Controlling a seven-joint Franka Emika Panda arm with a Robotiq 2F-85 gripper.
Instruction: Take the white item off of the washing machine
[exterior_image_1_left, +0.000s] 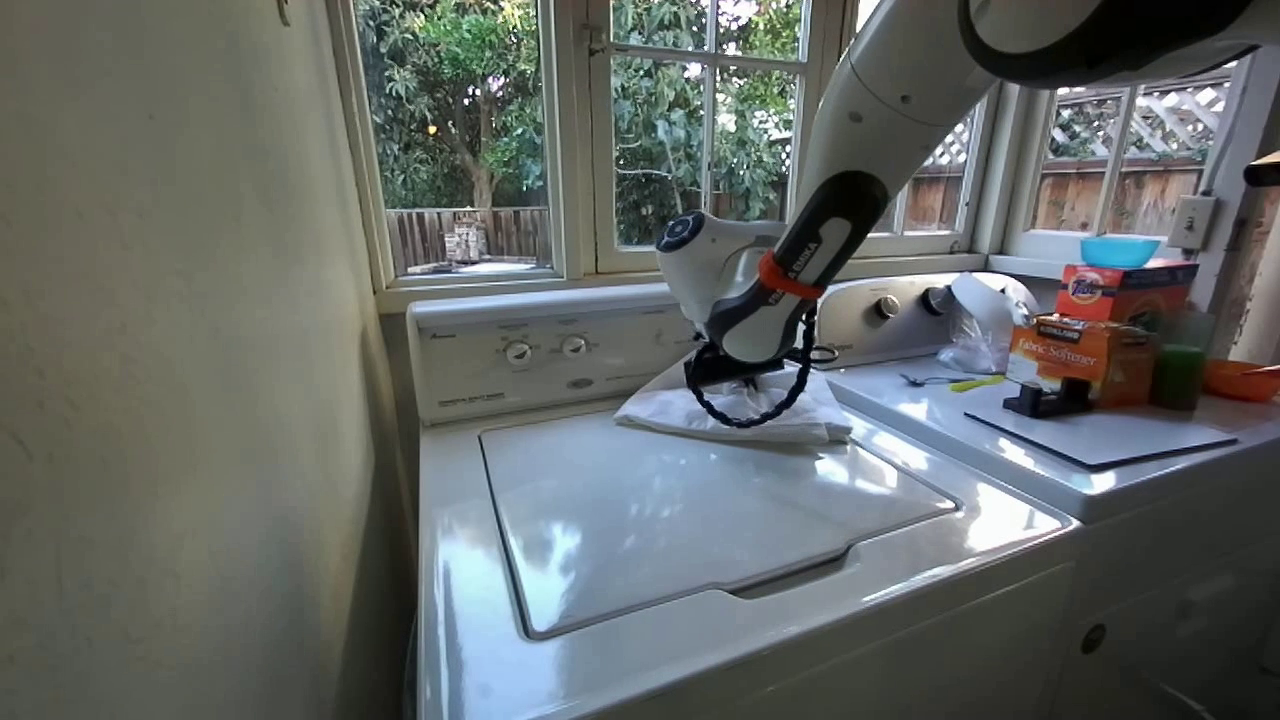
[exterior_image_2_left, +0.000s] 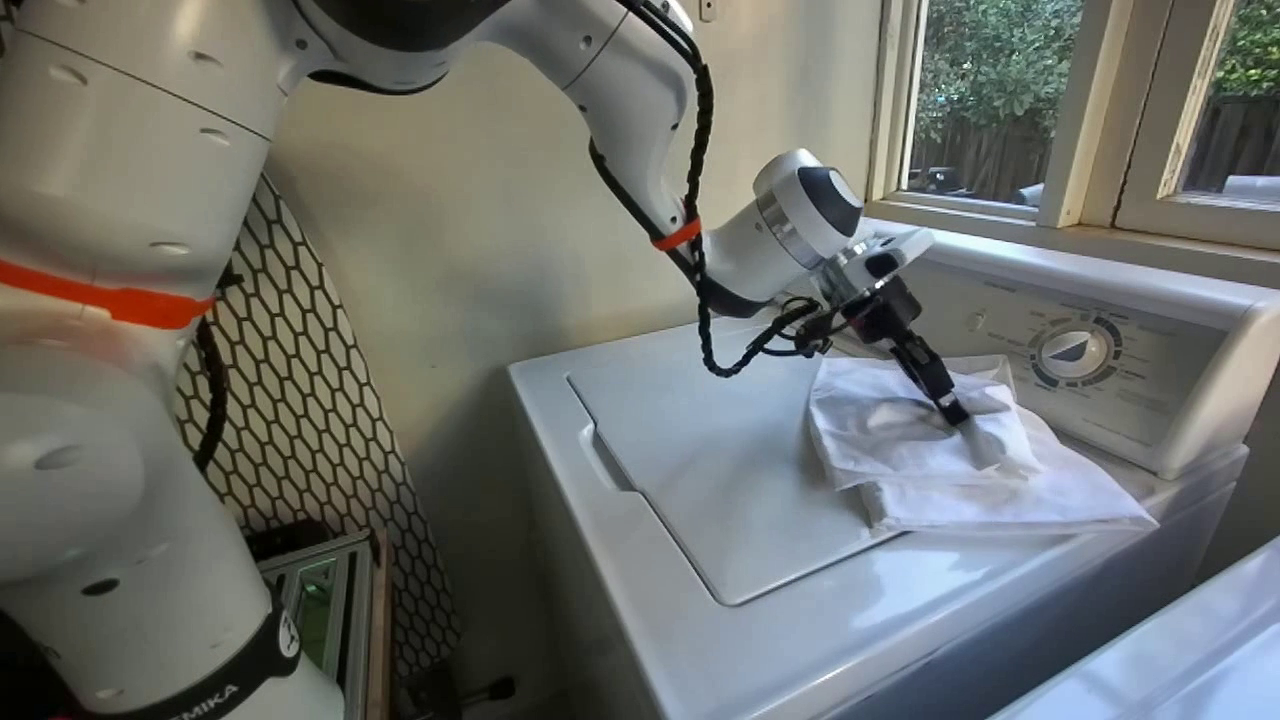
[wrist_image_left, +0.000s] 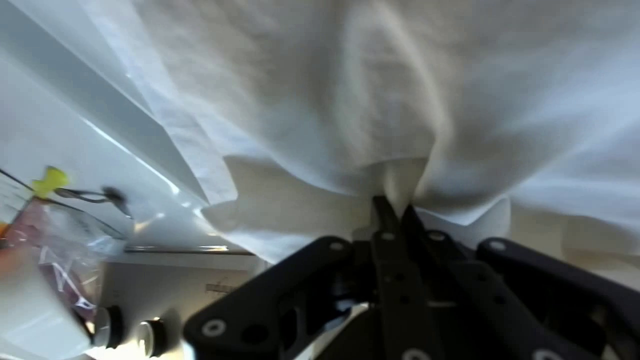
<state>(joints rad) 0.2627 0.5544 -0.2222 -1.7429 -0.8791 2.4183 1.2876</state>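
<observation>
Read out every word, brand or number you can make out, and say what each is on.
"Tide": the Tide box
"KIRKLAND": the orange fabric softener box
"Fabric Softener": the same box
"EMIKA": the robot arm, in both exterior views
Too small to read: lettering on the washing machine's control panel and the neighbouring machine's panel
Wrist view: nothing legible

We have open room low over the front of the washer lid (exterior_image_1_left: 700, 515); behind the cloth (exterior_image_2_left: 955, 472) the control panel (exterior_image_2_left: 1150, 365) stands in our way, a wall (exterior_image_1_left: 200, 350) closes one side, and boxes (exterior_image_1_left: 1075, 365) crowd the neighbouring machine (exterior_image_1_left: 925, 418)
</observation>
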